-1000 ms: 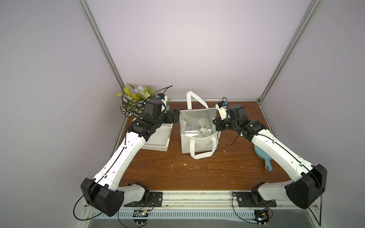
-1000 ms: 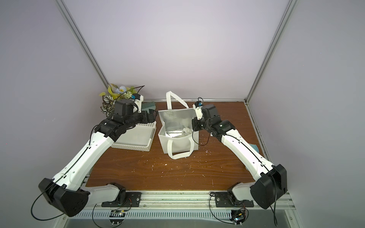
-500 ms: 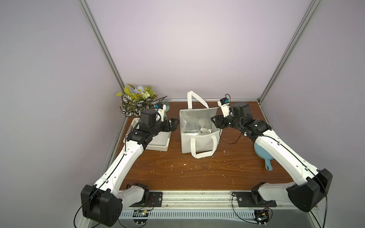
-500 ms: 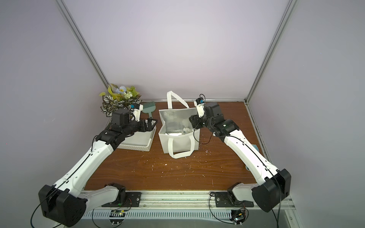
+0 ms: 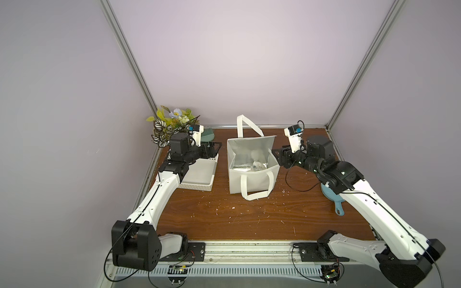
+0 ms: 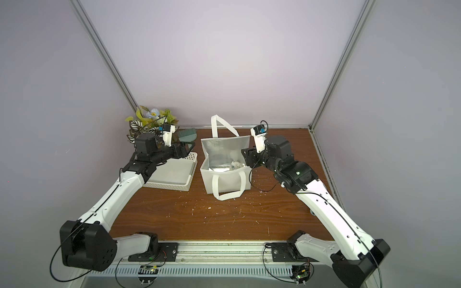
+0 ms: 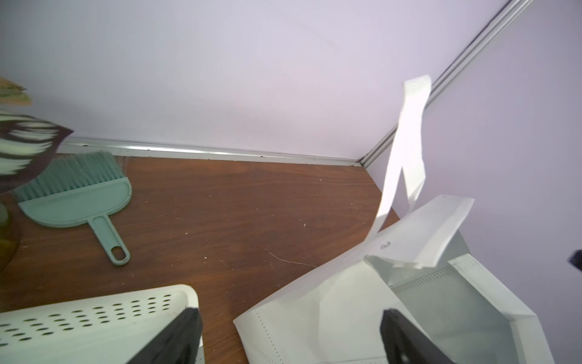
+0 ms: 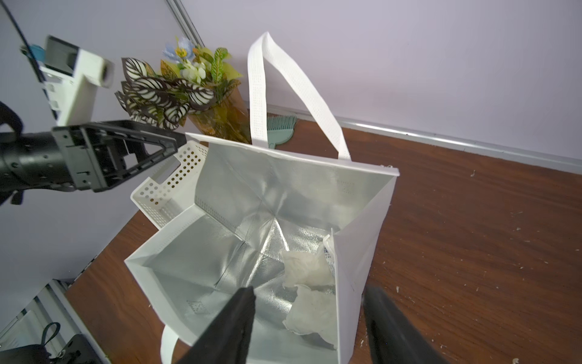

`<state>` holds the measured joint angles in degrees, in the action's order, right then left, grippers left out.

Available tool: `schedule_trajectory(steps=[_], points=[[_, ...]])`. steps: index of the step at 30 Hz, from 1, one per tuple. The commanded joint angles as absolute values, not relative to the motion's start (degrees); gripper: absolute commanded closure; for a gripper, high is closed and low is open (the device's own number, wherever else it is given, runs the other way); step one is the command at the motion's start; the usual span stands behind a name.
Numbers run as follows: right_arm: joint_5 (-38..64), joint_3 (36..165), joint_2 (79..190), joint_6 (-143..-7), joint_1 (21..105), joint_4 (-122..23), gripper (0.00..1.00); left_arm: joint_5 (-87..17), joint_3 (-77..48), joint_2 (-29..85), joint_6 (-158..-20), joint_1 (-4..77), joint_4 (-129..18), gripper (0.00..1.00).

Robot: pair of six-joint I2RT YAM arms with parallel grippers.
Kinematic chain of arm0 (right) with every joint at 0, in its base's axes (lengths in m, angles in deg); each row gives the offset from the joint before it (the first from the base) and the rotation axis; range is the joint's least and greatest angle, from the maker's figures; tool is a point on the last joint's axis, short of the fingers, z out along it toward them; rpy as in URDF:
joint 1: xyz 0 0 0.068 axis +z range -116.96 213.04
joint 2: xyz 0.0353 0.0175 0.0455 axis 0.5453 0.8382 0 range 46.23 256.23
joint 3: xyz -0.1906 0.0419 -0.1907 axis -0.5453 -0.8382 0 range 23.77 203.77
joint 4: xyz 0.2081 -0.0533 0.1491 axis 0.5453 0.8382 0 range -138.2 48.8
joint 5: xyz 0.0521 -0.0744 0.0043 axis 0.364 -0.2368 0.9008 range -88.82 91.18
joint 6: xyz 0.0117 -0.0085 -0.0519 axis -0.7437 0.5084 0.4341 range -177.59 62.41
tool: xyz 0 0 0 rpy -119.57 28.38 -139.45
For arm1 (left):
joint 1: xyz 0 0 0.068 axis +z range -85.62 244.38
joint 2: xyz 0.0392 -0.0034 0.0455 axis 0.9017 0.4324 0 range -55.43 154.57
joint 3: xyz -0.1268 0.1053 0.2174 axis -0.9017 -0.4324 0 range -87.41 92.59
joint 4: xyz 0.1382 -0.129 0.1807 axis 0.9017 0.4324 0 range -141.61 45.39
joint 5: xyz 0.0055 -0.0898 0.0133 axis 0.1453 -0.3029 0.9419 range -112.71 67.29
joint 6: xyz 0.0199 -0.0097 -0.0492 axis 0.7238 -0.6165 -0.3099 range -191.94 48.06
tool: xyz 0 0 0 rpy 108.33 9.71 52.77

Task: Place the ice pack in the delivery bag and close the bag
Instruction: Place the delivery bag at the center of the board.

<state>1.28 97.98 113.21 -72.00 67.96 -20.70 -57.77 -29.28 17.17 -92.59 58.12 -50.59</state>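
1. Standing mid-frame in a top view, the bag [image 5: 249, 179] is seen open-topped; the ice pack [image 8: 304, 268] is seen on its foil floor, against the wall at frame right.
2. Just right of the bag's rim, the right gripper [image 5: 278, 157] is held released, with nothing grasped.
3. Left of the bag, the left gripper [image 5: 215, 148] is spread empty over the basket [image 5: 199, 185].
4. Farther back at left, a brush [image 5: 208, 134] is laid flat.
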Motion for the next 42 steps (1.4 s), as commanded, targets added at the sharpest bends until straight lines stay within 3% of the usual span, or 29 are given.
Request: schedule_trajectory(steps=[1,13,22,28,29,33,36,42], points=[[0.15,100.26,116.01,-73.55,69.46,-21.07,0.4,-63.76,-26.55,17.07,-89.8,57.58,-53.43,0.16],[-1.71,101.9,120.36,-73.45,71.56,-20.03,0.43,-64.6,-14.53,25.01,-82.23,53.22,-45.34,0.36],[-11.43,103.85,120.61,-74.51,71.55,-11.81,0.39,-64.28,-11.11,27.81,-81.62,52.92,-43.82,0.35],[-6.49,100.07,121.26,-74.43,71.6,-11.94,0.42,-65.64,-10.69,27.8,-81.14,52.89,-43.03,0.34],[-6.47,99.44,121.55,-74.54,71.54,-12.0,0.45,-65.47,-10.65,27.72,-80.96,52.95,-42.76,0.34],[-9.58,99.59,121.82,-73.27,70.16,-11.58,0.8,-65.94,-9.35,27.97,-81.07,52.92,-41.73,0.34],[-8.14,101.11,121.86,-70.06,67.2,-11.53,1.0,-66.29,-8.28,28.39,-81.42,52.71,-40.98,0.34],[-3.05,104.93,123.79,-61.26,60.5,-11.03,1.0,-65.69,-6.23,29.4,-81.89,50.77,-39.12,0.36]])
